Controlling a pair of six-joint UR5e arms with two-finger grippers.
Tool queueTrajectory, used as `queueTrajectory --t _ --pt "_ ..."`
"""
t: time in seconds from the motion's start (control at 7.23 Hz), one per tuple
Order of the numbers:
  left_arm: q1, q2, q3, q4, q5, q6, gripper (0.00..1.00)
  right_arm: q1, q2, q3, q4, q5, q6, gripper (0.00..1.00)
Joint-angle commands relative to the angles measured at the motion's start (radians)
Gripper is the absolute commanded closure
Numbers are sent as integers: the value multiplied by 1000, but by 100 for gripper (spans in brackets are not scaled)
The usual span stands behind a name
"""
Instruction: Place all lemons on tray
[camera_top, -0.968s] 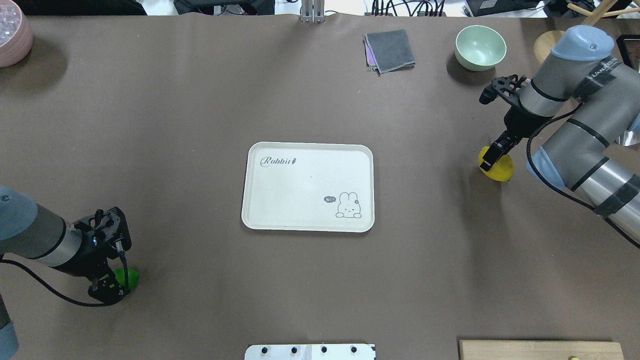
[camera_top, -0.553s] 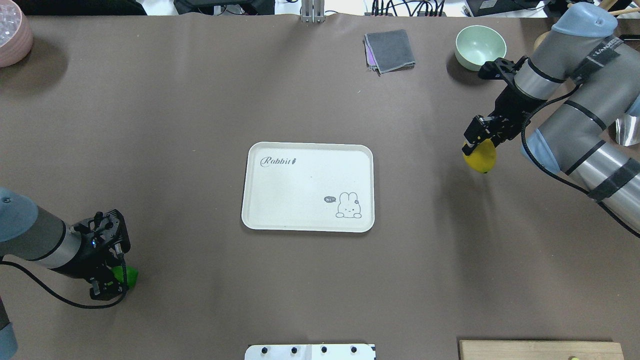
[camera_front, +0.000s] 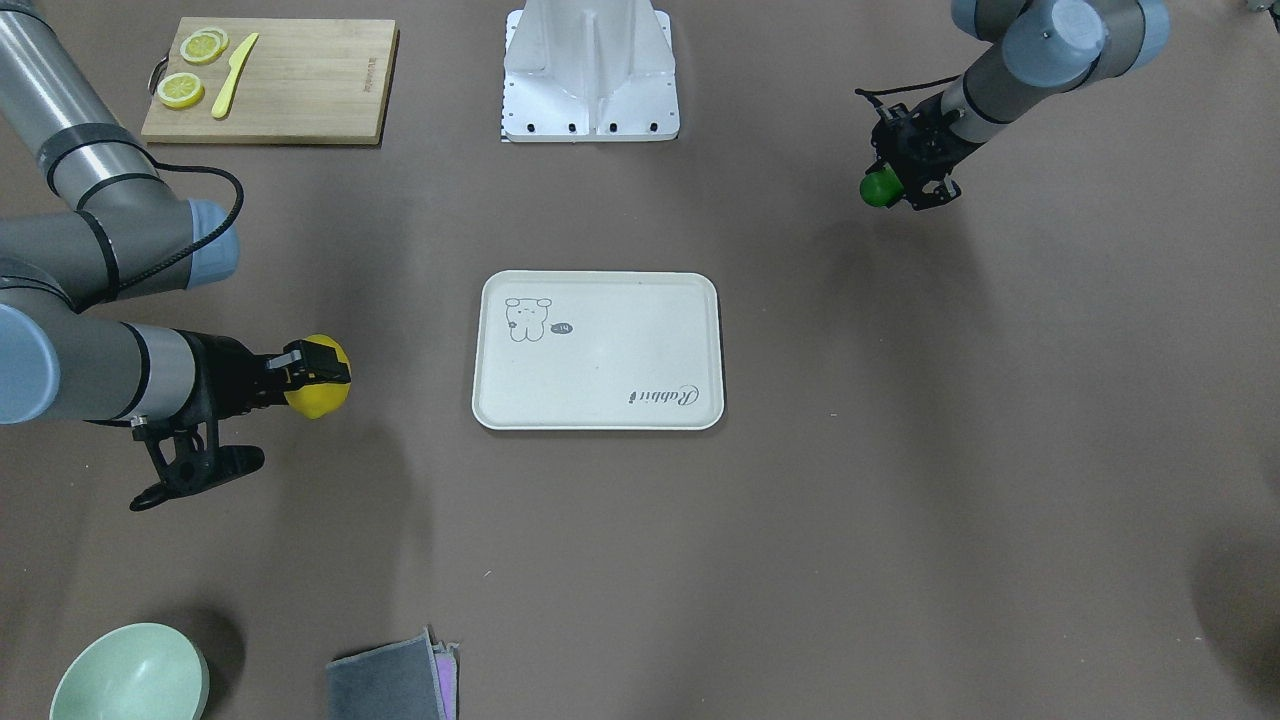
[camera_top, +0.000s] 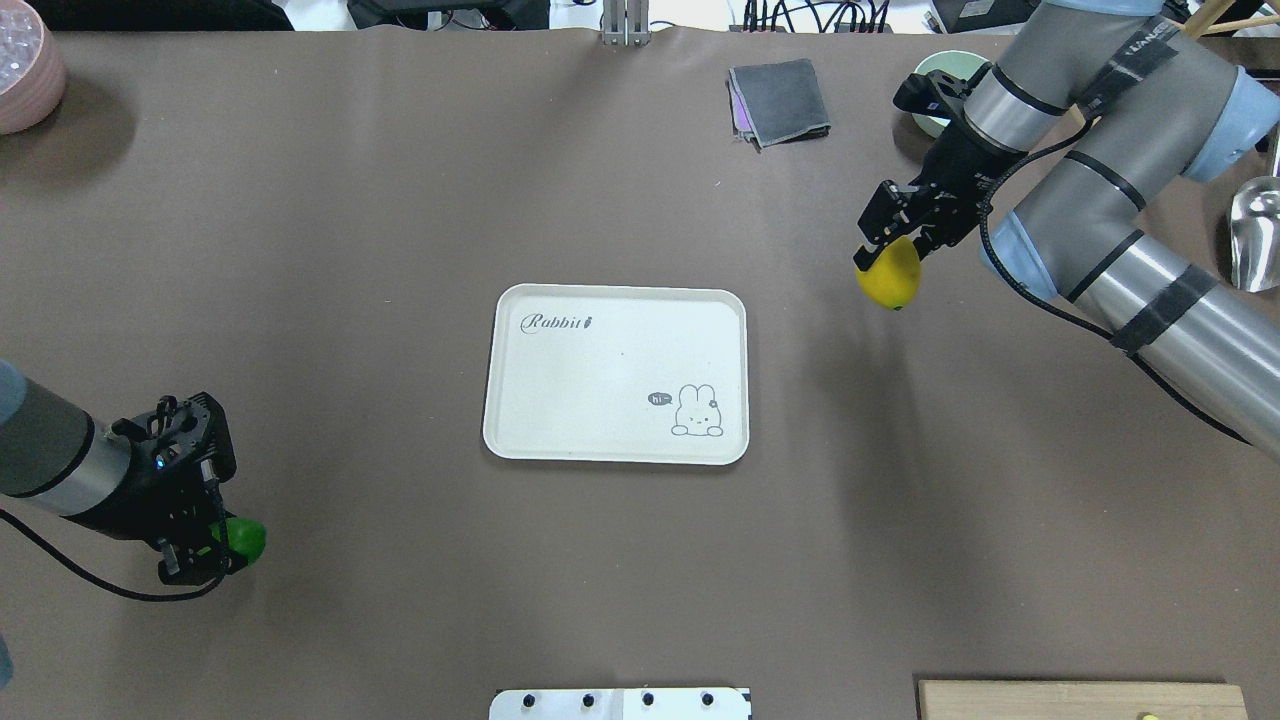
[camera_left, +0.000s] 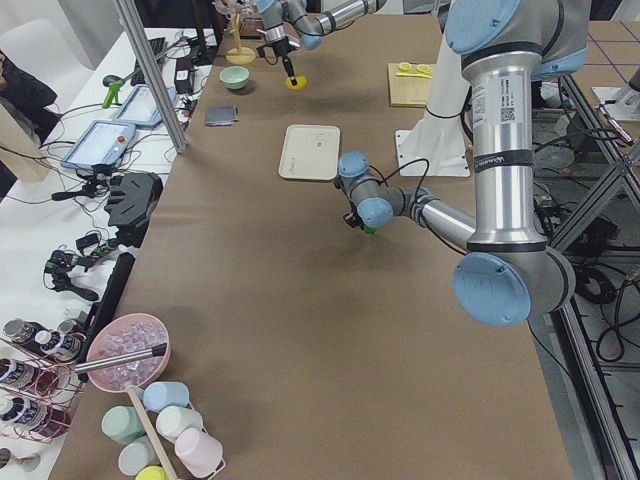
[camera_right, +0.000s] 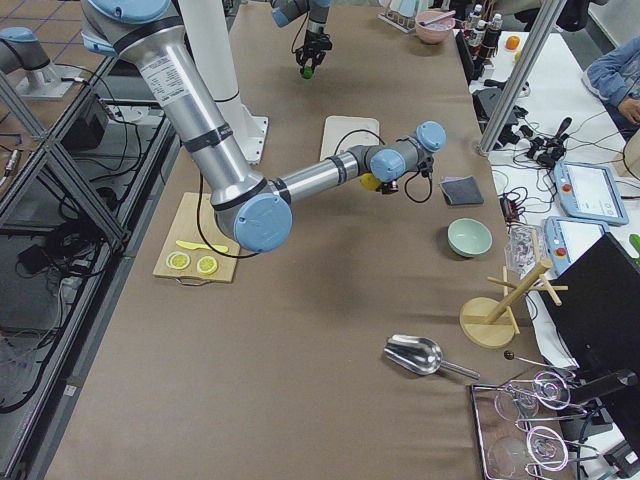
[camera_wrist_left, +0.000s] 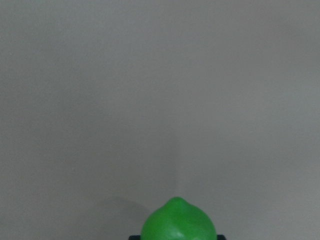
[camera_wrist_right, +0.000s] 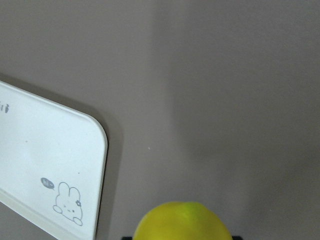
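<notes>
Green lemon (camera_top: 243, 538) first, since it's nearest the robot: lower left of the overhead view, pinched in the left gripper (camera_top: 212, 553) and, going by the shadow under it, a bit off the table. Well apart from it, mid-frame, sits the tray (camera_top: 600, 370), and nothing's on it yet. Farther back, upper right, the right gripper (camera_top: 895, 243) is clamped on the yellow lemon (camera_top: 889, 275), which hangs clear of the table off to the right of the tray, not over it.

So I'd call it roughly halfway: both fruits in hand, zero delivered, two carries and drops left.

Head count: two lemons, one tray, two grippers. Extras: one wooden cutting board (camera_front: 300, 80) with two lemon slices (camera_front: 181, 89) (as far as I can tell) and one yellow knife (camera_front: 234, 74), then way at the top one folded grey cloth (camera_top: 780, 100) and one pale green bowl (camera_front: 130, 675).
</notes>
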Motion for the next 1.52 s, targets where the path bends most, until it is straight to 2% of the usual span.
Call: queueTrajectory --t 0.0,0.14,0.28,0.41,0.55,0.83,0.97,1.24,1.38 --pt "-62 -72 3 34 -73 -186 100 -44 61 -41 64 1 4 91" --pt "-61 -173 22 95 -84 -367 100 -65 72 -47 86 0 4 91" --pt "-63 -320 70 220 -90 -443 100 -98 95 -61 94 -2 4 91" --pt "-63 -459 103 392 -86 -459 100 -134 119 -85 95 0 4 91" --pt "-63 -572 165 477 -83 -474 100 -159 150 -119 101 1 4 91" --pt "-61 -620 232 472 -84 -560 100 -168 194 -164 100 3 39 91" --pt "-61 -678 309 462 -83 -571 100 -179 202 -176 98 34 136 91" --pt "-61 -781 458 395 -83 -638 100 -204 227 -207 100 35 151 89" --pt "-61 -787 498 337 -83 -649 100 -211 231 -216 100 32 151 88"
